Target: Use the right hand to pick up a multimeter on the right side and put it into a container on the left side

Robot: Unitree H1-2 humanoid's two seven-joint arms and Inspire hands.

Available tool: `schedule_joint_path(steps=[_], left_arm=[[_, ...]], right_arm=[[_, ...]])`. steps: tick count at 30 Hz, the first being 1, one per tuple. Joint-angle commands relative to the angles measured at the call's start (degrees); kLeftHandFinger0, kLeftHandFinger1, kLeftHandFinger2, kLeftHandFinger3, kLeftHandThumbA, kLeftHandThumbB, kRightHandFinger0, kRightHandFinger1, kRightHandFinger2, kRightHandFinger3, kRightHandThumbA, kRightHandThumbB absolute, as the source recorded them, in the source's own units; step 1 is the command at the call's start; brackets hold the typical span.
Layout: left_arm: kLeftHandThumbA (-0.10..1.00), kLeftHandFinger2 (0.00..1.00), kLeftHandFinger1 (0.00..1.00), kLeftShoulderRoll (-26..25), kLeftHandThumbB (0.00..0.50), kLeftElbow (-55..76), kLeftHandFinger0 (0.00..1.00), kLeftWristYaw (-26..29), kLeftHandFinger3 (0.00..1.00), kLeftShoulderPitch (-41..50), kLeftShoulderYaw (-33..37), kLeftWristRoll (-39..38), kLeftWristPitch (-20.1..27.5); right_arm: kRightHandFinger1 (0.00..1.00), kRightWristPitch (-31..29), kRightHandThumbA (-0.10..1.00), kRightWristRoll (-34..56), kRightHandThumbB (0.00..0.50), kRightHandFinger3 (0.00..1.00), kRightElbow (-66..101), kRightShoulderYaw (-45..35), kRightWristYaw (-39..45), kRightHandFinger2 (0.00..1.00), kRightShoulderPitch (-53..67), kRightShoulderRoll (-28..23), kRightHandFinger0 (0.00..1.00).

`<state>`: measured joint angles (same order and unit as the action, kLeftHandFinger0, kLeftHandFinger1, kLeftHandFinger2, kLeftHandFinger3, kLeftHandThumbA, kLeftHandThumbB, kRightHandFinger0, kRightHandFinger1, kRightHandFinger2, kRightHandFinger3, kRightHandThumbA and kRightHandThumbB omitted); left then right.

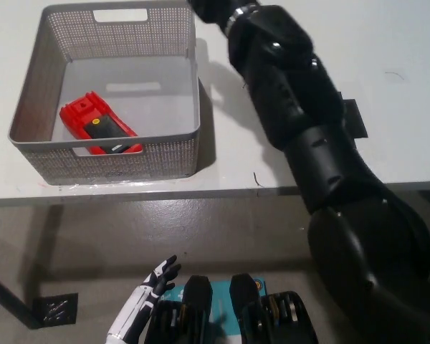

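Observation:
The red multimeter (99,130) lies flat on the floor of the grey mesh container (36,93), near its front left wall. My black right arm (301,122) stretches up across the table and leaves the picture at the top, so the right hand is out of view. My white left hand (147,297) hangs low at the bottom left, below the table edge, fingers apart and holding nothing.
A black square mat (352,118) on the white table is mostly hidden behind my right arm. The table's front edge (129,193) runs across the middle of the picture, with grey floor below it.

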<state>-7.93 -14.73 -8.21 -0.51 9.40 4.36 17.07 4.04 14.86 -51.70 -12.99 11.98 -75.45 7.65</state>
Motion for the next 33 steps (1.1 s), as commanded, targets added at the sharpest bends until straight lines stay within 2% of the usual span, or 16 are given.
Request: schedule_joint_path(steps=[1,5,11,17,20,24,26,27,28,31,32,33], left_arm=[[1.00,1.00,1.00,-0.7,0.442,1.3,1.00,-0.4,1.00,0.7,-0.3,0.3,0.8],[1.00,1.00,1.00,-0.8,0.425,0.9,1.00,0.1,1.00,1.4,-0.6,0.4,1.9],[1.00,1.00,1.00,-0.6,0.407,0.2,1.00,0.1,1.00,1.9,-0.8,-0.3,2.3],[1.00,1.00,1.00,-0.5,0.380,-1.3,1.00,0.7,1.00,1.5,-1.1,0.0,3.0],[1.00,1.00,1.00,-0.3,0.377,-1.8,1.00,0.9,1.00,2.1,-1.0,0.1,3.4],[1.00,1.00,1.00,-0.3,0.356,-1.4,1.00,0.8,1.00,3.1,-0.9,0.1,2.8],[1.00,1.00,1.00,-0.2,0.367,-1.9,1.00,0.7,1.00,3.2,-0.9,-0.1,3.0],[1.00,1.00,1.00,-0.2,0.369,-2.0,1.00,0.8,1.00,3.1,-0.9,-0.1,3.0],[1.00,1.00,1.00,-0.2,0.374,-2.5,1.00,1.1,1.00,2.9,-1.0,0.3,3.7],[1.00,1.00,1.00,0.0,0.373,-2.6,1.00,1.2,1.00,2.6,-1.2,0.0,3.6],[1.00,1.00,1.00,0.0,0.378,-2.1,1.00,1.3,1.00,2.7,-1.3,0.0,3.0],[1.00,1.00,1.00,0.1,0.378,-2.1,1.00,1.2,1.00,2.7,-1.4,-0.5,2.8]], right_arm=[[1.00,17.8,1.00,26.2,0.500,1.00,35.3,-9.0,9.5,1.00,6.3,-6.3,1.00],[1.00,22.9,1.00,33.6,0.500,1.00,49.3,-9.2,7.9,1.00,15.8,-8.3,1.00],[1.00,22.9,1.00,44.0,0.500,1.00,68.4,-6.3,8.3,1.00,31.6,-10.4,1.00],[1.00,18.5,1.00,46.1,0.500,1.00,83.9,-1.9,9.9,1.00,46.2,-12.6,1.00],[1.00,15.1,1.00,38.5,0.500,1.00,89.8,0.2,9.0,1.00,54.1,-13.8,1.00],[1.00,9.4,1.00,22.9,0.500,1.00,94.6,3.1,10.0,1.00,62.5,-15.2,1.00],[1.00,1.4,1.00,8.2,0.500,1.00,95.3,5.4,10.4,1.00,66.3,-13.5,1.00],[1.00,0.6,1.00,6.5,0.500,1.00,95.4,5.7,10.4,1.00,66.8,-13.4,1.00],[1.00,-1.9,1.00,0.4,0.483,1.00,95.8,7.3,11.8,1.00,69.7,-14.8,1.00],[1.00,-6.8,1.00,-2.7,0.422,1.00,93.1,9.9,13.9,1.00,74.1,-15.5,1.00],[1.00,-9.7,1.00,-4.7,0.430,1.00,90.9,10.7,14.3,1.00,76.2,-15.7,1.00],[1.00,-10.5,1.00,-6.7,0.465,1.00,89.9,11.5,13.9,1.00,77.7,-16.0,1.00]])
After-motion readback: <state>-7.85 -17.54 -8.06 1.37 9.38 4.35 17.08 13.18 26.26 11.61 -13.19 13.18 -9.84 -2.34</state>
